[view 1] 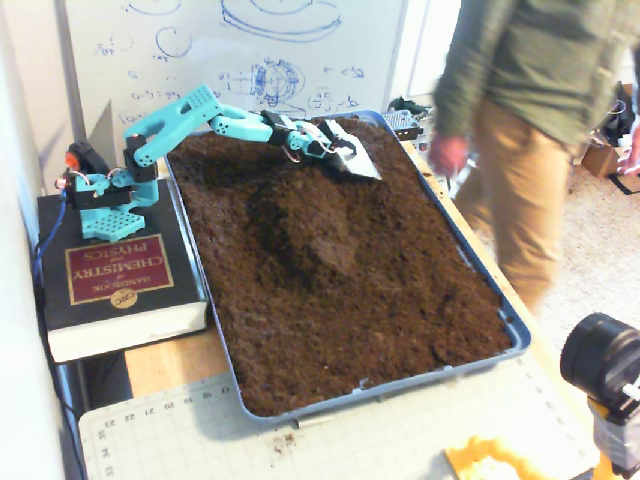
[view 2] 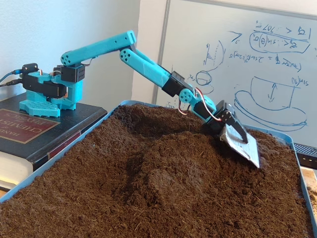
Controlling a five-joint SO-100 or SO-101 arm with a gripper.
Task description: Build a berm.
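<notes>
The turquoise arm (view 2: 148, 67) is stretched low toward two o'clock of the raised dark soil berm (view 1: 315, 235); its gripper (view 2: 242, 144) carries a flat silver blade, jaw state indiscernible.

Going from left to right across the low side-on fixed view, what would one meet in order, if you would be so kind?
Thick black chemistry handbook → turquoise plastic arm base → raised ridge of dark brown loose soil → flat silver blade tool → whiteboard's blue cylinder sketch.

We read "Handbook of Chemistry and Physics" on the book's red label (view 1: 117, 272), well apart from the pincer (view 1: 352, 160); whiteboard scribbles (view 2: 270, 42) stay illegible.
</notes>
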